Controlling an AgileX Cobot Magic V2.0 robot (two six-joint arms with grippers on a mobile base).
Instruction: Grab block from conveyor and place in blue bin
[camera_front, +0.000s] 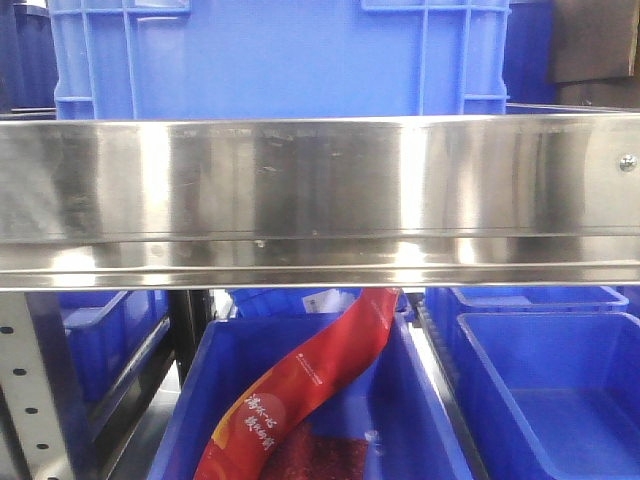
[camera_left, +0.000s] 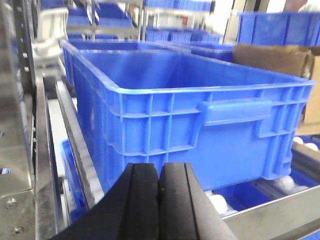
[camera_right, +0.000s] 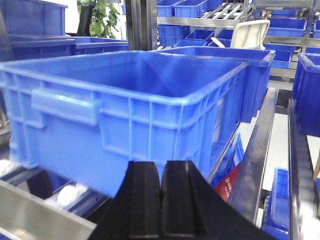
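Front view's steel rail (camera_front: 320, 190) runs below the blue bin (camera_front: 280, 55); left claw (camera_left: 159, 200) and right claw (camera_right: 161, 205) pressed together.

blue bin (camera_front: 280, 55) top cut off

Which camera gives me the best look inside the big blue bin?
Right wrist: the blue bin shows rim and inner walls clearly. Left wrist shows it similarly, floor hidden. Front view catches only its outer wall.

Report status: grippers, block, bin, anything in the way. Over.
Left gripper shut, empty. Right gripper shut, empty. No block in view. Blue bin ahead of both wrists; steel rail blocks the front camera.
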